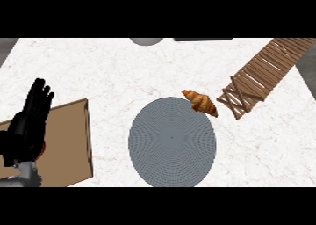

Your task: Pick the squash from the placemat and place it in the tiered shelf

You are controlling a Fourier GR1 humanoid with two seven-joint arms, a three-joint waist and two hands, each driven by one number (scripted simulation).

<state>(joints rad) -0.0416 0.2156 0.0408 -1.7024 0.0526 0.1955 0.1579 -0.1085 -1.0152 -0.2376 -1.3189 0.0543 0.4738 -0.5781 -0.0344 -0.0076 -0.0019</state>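
Observation:
A grey oval placemat lies at the middle of the white marble counter, with nothing on its main surface. At its far right rim sits an orange-brown, ridged item that looks like a croissant, between the mat and the shelf. No hand touches it. The wooden slatted tiered shelf stretches from beside that item toward the far right corner. My left hand rests open at the left edge, fingers up, over a brown board. My right hand does not show.
A brown wooden board lies at the near left under my left forearm. A grey round object and a dark flat object sit at the counter's far edge. Bare marble spans the far left.

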